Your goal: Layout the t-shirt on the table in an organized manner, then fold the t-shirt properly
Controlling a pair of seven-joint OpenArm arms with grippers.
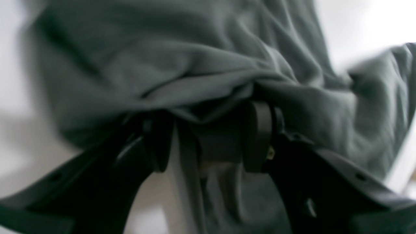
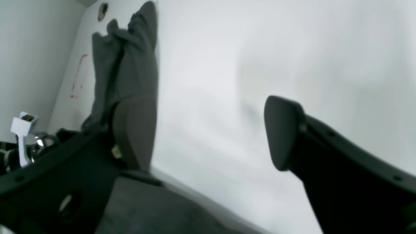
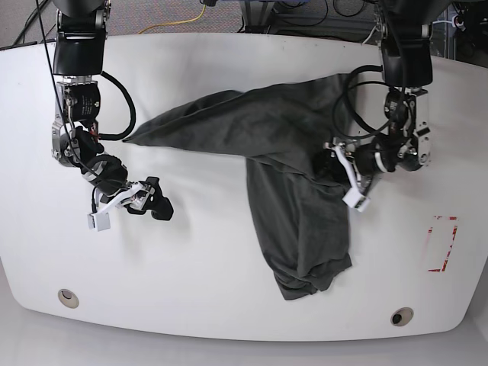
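Note:
The dark charcoal t-shirt [image 3: 282, 145] lies crumpled on the white table [image 3: 229, 267]. One part stretches left to a point, another hangs toward the front. My left gripper [image 3: 326, 164] is at the shirt's right edge. In the left wrist view it [image 1: 208, 136] is part open at a bunched fold of the t-shirt [image 1: 182, 58]. My right gripper [image 3: 158, 202] is open and empty, well above bare table left of the shirt. In the right wrist view its fingers [image 2: 282, 130] stand wide apart, and the t-shirt [image 2: 126, 58] shows far behind.
A red tape rectangle [image 3: 442, 244] marks the table's right side and also shows in the right wrist view [image 2: 78, 76]. Two grommet holes [image 3: 69, 297] [image 3: 402, 316] sit near the front edge. Cables lie beyond the far edge.

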